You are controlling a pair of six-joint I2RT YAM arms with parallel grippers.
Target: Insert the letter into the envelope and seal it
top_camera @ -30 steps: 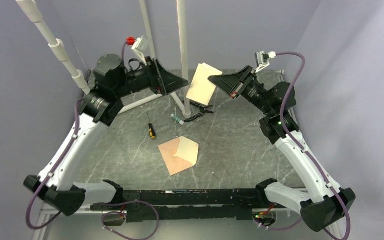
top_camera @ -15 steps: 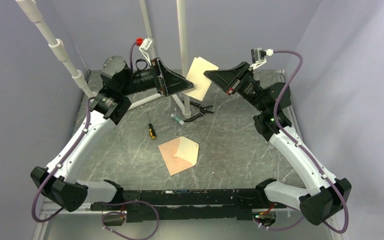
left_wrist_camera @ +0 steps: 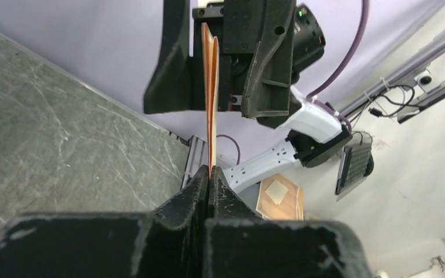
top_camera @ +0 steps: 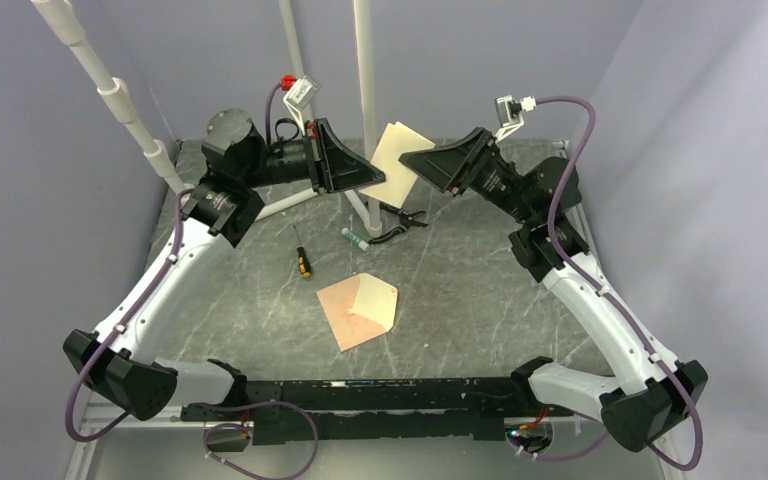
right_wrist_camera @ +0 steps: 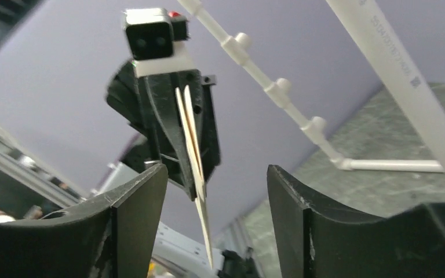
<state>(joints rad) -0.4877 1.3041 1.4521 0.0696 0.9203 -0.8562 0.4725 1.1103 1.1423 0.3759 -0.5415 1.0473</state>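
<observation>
The left gripper (left_wrist_camera: 208, 180) is clenched on one edge of the letter (left_wrist_camera: 210, 98), its two fingers pressed together with the sheet pinched between them (from that wrist the paper shows edge-on, a thin orange-tan line running away from the fingertips). The right gripper (right_wrist_camera: 217, 174) stands released: its fingers (right_wrist_camera: 142, 220) are spread to either side of the sheet, and neither touches it. Seen from above, the letter hangs in the air between both grippers, well beyond the far side of the envelope (top_camera: 358, 311). The envelope lies flat on the table (top_camera: 480, 290), its paler part to the right. Beyond the envelope's far edge lie a screwdriver (top_camera: 303, 262), a marker (top_camera: 354, 238) and pliers (top_camera: 400, 221), all apart from it.
</observation>
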